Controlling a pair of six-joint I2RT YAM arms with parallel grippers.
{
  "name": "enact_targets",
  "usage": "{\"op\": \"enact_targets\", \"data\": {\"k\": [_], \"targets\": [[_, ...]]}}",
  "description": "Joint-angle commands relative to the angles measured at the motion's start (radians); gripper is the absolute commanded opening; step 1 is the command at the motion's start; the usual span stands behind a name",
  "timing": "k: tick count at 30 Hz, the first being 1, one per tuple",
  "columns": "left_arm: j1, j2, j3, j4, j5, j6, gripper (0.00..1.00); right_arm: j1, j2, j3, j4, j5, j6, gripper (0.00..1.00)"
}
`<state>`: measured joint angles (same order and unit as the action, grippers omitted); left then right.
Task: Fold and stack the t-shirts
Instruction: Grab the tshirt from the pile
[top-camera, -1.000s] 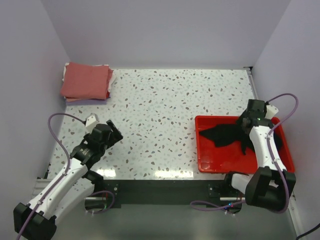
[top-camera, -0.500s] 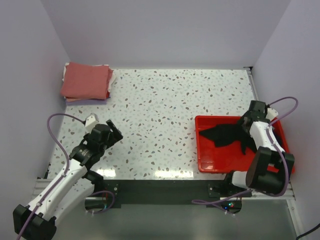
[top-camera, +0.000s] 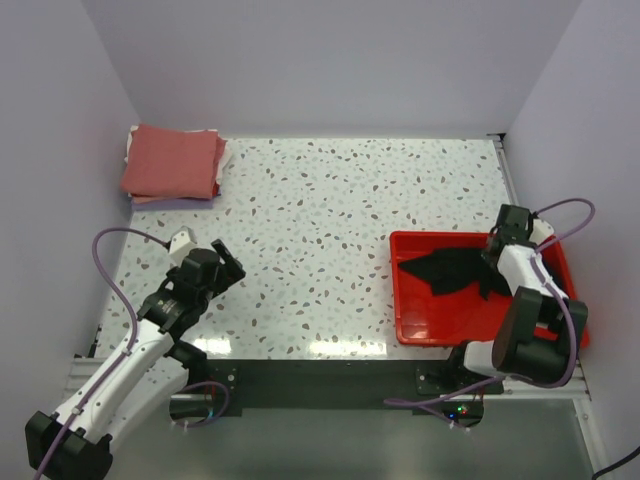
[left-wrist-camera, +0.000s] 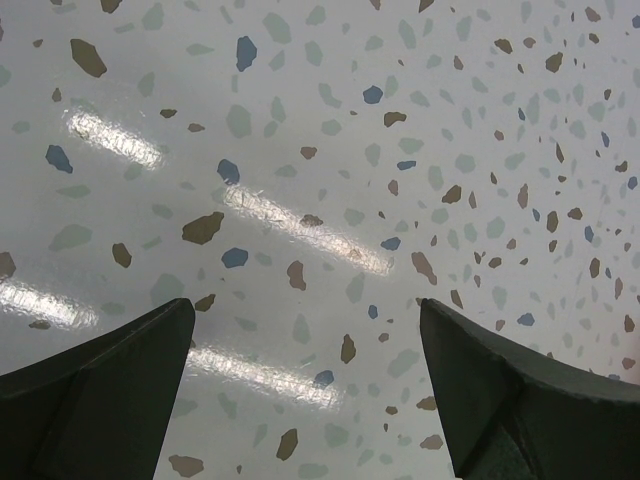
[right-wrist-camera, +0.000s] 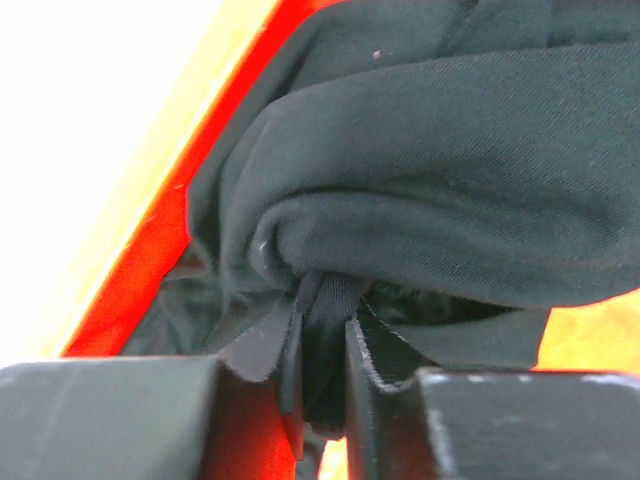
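- While the left end effector (left-wrist-camera: 305, 330) hangs wide apart over the worktop (top-camera: 330, 210), the right end effector (right-wrist-camera: 322, 345) clamps a fold of the black t-shirt (top-camera: 448, 270).
- Shirt lies crumpled in the red tray (top-camera: 440, 330), near-right corner.
- Folded salmon-red t-shirt (top-camera: 172, 160), far-left corner, apparently atop paler cloth.

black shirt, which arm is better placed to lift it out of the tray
Right: the right gripper is shut on a fold of the black shirt; the left gripper hangs open over the table.
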<state>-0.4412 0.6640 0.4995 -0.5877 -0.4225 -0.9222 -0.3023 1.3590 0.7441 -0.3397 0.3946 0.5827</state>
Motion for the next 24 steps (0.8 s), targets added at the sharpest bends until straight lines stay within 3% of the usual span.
{"op": "enact_targets", "data": {"k": [1, 9, 18, 21, 24], "targets": [[-0.007, -0.001, 0.03, 0.022, -0.015, 0.0, 1.0, -0.004, -0.081, -0.008, 0.056, -0.058, 0.009, 0.13], [-0.005, 0.003, 0.03, 0.046, 0.008, 0.02, 1.0, -0.004, -0.288, 0.049, 0.015, -0.192, -0.034, 0.0], [-0.005, 0.019, 0.033, 0.092, 0.046, 0.005, 1.0, -0.003, -0.439, 0.227, -0.059, -0.393, -0.083, 0.0], [-0.005, 0.025, 0.043, 0.092, 0.062, 0.016, 1.0, -0.003, -0.44, 0.303, -0.061, -0.543, -0.092, 0.0], [-0.004, 0.028, 0.068, 0.043, -0.008, 0.0, 1.0, 0.009, -0.428, 0.371, -0.03, -0.664, -0.092, 0.0]]}}
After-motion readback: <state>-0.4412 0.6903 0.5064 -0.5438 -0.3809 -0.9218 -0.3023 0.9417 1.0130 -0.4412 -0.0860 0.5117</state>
